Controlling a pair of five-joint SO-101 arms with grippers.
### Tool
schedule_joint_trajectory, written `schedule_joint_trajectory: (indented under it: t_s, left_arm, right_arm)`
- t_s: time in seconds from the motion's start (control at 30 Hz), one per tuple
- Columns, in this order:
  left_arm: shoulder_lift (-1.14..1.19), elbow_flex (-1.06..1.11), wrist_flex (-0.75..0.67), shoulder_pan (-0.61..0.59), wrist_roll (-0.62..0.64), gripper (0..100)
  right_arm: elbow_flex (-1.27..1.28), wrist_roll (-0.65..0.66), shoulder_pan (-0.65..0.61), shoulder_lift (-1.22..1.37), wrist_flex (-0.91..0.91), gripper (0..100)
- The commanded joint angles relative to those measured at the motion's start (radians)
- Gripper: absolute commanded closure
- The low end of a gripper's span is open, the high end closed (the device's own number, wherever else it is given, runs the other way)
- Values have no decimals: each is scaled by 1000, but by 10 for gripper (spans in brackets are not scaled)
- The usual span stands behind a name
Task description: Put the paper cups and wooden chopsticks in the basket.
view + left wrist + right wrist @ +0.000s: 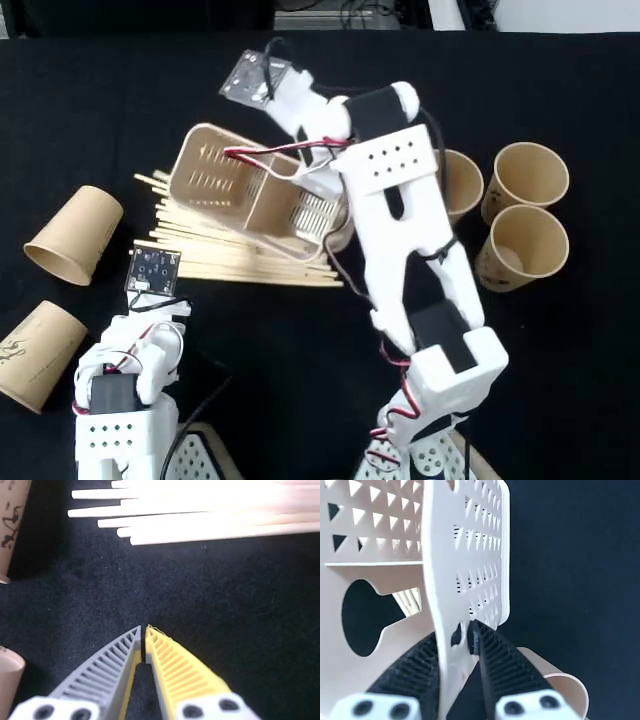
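Note:
The beige perforated basket [245,190] is tilted over a spread of wooden chopsticks [215,255]. My right gripper [454,632] is shut on the basket's end wall [465,555], with one black finger on each side of it. In the high view that gripper [322,203] is at the basket's right end. My left gripper [144,630] is shut on nothing and hovers over bare cloth, just short of the chopstick ends [200,515]. Two paper cups [75,235] [35,355] lie on their sides at the left. Three more [525,175] [520,250] [458,185] are on the right.
In the right wrist view, one of the three cups on the right shows next to the right fingers. The right arm [400,230] stretches across the middle of the black cloth. The left arm [130,370] is at the front left, just right of the two lying cups.

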Motion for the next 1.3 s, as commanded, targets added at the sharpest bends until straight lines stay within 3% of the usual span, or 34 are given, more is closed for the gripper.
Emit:
schedule_joint_trajectory:
  t_s: [0.0, 0.17, 0.67, 0.9, 1.27]
  left_arm:
    - [0, 18, 5, -1, -2, 970]
    - [0, 18, 5, -1, -2, 970]
    - [0, 18, 5, -1, -2, 970]
    - [0, 18, 5, -1, -2, 970]
    - [0, 18, 5, -1, -2, 970]
  right_arm:
    - [-31, 9, -57, -58, 34, 986]
    - [59, 23, -117, -163, 23, 986]
    - [10, -130, 158, -166, -138, 986]
    - [4, -258, 203, -47, -137, 986]
    - [7, -267, 218, -16, -51, 983]
